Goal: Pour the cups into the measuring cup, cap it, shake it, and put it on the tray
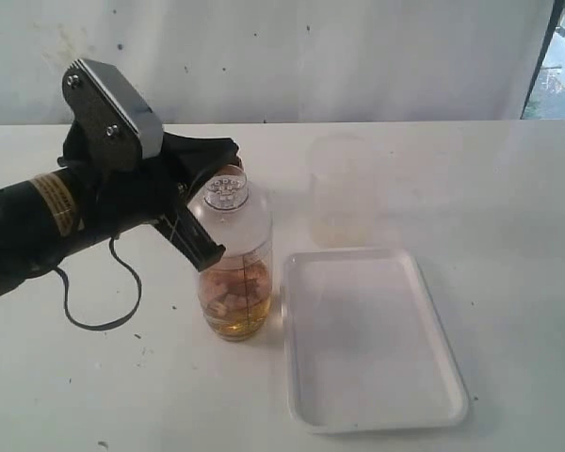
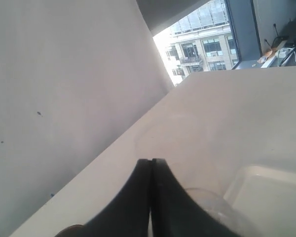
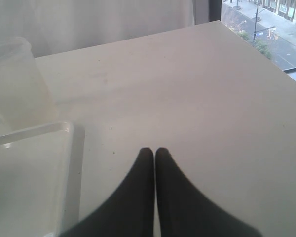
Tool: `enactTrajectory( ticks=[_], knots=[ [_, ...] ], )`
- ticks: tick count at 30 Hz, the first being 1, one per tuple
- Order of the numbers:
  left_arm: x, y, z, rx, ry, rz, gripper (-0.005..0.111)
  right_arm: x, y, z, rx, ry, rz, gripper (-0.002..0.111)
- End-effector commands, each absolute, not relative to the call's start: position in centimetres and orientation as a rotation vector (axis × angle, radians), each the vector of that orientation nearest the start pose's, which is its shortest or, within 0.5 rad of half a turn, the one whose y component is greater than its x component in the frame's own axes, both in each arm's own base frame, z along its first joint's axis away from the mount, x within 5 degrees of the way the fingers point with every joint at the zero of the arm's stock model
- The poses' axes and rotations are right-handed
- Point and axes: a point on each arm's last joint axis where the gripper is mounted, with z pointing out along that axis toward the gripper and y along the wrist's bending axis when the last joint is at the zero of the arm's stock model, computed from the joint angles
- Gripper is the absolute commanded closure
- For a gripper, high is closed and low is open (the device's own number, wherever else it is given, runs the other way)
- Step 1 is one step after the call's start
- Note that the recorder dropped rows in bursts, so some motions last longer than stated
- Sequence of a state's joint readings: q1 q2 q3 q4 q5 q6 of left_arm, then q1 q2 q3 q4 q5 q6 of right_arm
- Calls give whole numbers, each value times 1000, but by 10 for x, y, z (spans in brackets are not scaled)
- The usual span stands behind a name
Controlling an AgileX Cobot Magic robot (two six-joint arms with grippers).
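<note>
Left fingers [image 2: 145, 173]: black, pressed tip to tip with nothing between them, clenched shut. In the exterior view they [image 1: 200, 243] sit at the top of the small neck of the clear plastic dome cap [image 1: 228, 224], on the side away from the flat white rectangular plastic tray [image 1: 290, 358]. Contact with the cap: cannot tell.

Cap is seated on the tall clear plastic measuring cup [image 1: 237, 292]. Its small round neck points up, with holes in the top face. Cup stands upright on the white bench [image 1: 508, 188], just beside the tray's left long rim, not on the tray. Black graduated scale runs down the wall. Lower part holds amber liquid with pale tan lumps in it.

Left arm: black, reaches in from the side of the cup away from the tray. Grey camera box rides on the wrist, a yellow label on the forearm, and a loose black cable loop [image 1: 99, 301] hangs beneath.

Right fingers [image 3: 147, 163]: black, also closed together on nothing, over bare bench near the tray's rim [image 3: 71, 143]. This arm is out of the exterior view.

Faint frosted translucent cup [image 1: 339, 193] stands upright just beyond the tray's far short rim.
</note>
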State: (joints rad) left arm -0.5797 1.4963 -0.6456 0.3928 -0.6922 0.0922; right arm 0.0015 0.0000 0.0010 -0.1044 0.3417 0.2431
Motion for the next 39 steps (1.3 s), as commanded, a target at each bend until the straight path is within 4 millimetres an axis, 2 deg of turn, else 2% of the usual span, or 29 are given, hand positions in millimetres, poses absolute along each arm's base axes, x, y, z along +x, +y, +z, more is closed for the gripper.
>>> enactTrajectory(
  ticks=[1,10,16,20,23,27,31,35,39],
  knots=[
    [238,-182,233,1007,1450,-328,107,54,-3,183,152,1812,70,108],
    [238,-182,234,993,1457,-341,107,54,-3,183,152,1812,70,108],
    [236,-170,263,784,1426,-343,107,54,-3,183,152,1812,70,108],
    [231,-154,284,709,1429,-226,107,54,-3,183,152,1812,70,108],
    [231,-139,289,604,1485,-160,107,54,-3,183,152,1812,70,108],
    [234,-99,280,272,1565,-110,107,54,-3,183,152,1812,70,108],
    [218,-65,263,129,1584,-58,107,54,-3,183,152,1812,70,108],
    [196,-60,252,218,1616,-63,107,54,-3,183,152,1812,70,108],
    [174,-57,248,171,1653,-202,107,54,-3,183,152,1812,70,108]
  ],
)
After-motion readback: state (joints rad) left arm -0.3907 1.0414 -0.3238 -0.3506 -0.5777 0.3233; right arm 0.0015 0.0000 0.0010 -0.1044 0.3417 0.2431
